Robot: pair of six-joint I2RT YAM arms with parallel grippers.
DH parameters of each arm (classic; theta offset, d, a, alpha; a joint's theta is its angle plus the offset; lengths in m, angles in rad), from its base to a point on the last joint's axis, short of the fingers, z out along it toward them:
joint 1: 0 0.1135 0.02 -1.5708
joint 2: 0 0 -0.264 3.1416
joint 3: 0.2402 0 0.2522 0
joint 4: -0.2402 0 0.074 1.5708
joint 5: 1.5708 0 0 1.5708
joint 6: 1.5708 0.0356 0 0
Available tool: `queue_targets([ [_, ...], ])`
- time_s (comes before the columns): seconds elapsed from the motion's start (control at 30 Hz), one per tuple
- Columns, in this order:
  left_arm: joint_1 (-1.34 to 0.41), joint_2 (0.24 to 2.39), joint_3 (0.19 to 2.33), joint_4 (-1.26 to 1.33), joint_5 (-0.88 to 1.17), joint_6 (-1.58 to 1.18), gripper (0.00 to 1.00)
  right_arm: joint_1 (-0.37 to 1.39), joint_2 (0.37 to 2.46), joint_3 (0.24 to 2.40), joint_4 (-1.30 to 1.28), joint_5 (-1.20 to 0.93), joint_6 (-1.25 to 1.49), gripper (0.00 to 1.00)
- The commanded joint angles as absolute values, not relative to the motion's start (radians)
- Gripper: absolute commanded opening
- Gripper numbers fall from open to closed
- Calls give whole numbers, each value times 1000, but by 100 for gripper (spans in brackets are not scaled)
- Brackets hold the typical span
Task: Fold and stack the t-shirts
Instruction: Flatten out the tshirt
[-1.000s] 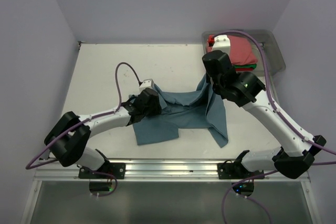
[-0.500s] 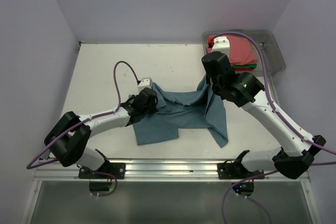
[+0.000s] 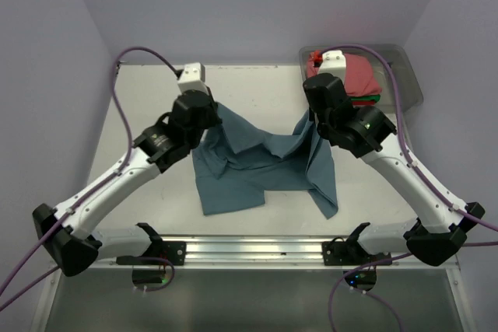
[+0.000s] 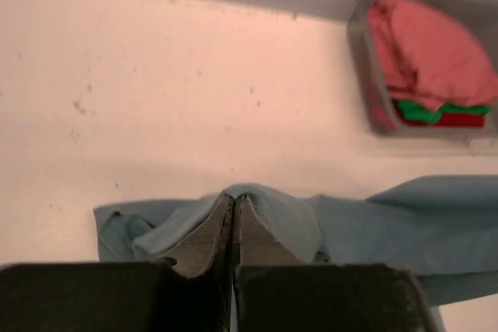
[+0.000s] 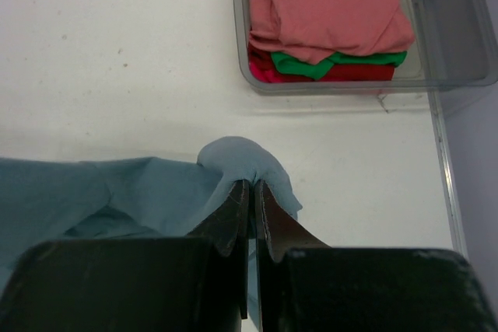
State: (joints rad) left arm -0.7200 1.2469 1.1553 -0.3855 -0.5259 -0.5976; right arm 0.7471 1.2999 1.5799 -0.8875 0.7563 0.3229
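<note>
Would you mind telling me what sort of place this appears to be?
Most likely a robotics lab work cell, not a home: a white table enclosed by plain walls, robot arms bolted to a metal rail, and a clear bin of folded t-shirts near the blue t-shirt being handled.

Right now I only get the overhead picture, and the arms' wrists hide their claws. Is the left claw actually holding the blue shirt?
Observer: Yes. The left wrist camera shows the left gripper shut, with a fold of the blue shirt bunched around its fingertips.
Operator: And the claw on the other arm?
Observer: It is the same there. The right wrist camera shows the right gripper shut on a rounded bunch of the same shirt.
</note>
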Motion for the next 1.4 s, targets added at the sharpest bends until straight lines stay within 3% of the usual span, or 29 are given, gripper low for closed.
queue_targets([
  [0.0, -715, 1120, 1350, -475, -656, -427, 0, 735, 1293, 1698, -828, 831, 282, 0],
  [0.4, -707, 1129, 1718, -345, -899, -22, 0, 646, 1493, 2184, -700, 907, 25, 0],
  [0.73, -710, 1031, 1829, -241, -828, 147, 0, 646, 1264, 2039, -520, 669, -60, 0],
  [0.97, -695, 1288, 1891, -299, -792, 207, 0, 644, 1492, 2173, -560, 672, -89, 0],
  [1.03, -661, 1345, 1911, -334, -692, 177, 0, 637, 1626, 2278, -586, 673, -84, 0],
  [1.2, -385, 1564, 2049, -400, -426, 23, 0, 560, 1879, 2558, -649, 563, -8, 0],
  [1.37, -189, 1750, 2213, -414, -333, -26, 0, 525, 1977, 2563, -489, 508, 23, 0],
])
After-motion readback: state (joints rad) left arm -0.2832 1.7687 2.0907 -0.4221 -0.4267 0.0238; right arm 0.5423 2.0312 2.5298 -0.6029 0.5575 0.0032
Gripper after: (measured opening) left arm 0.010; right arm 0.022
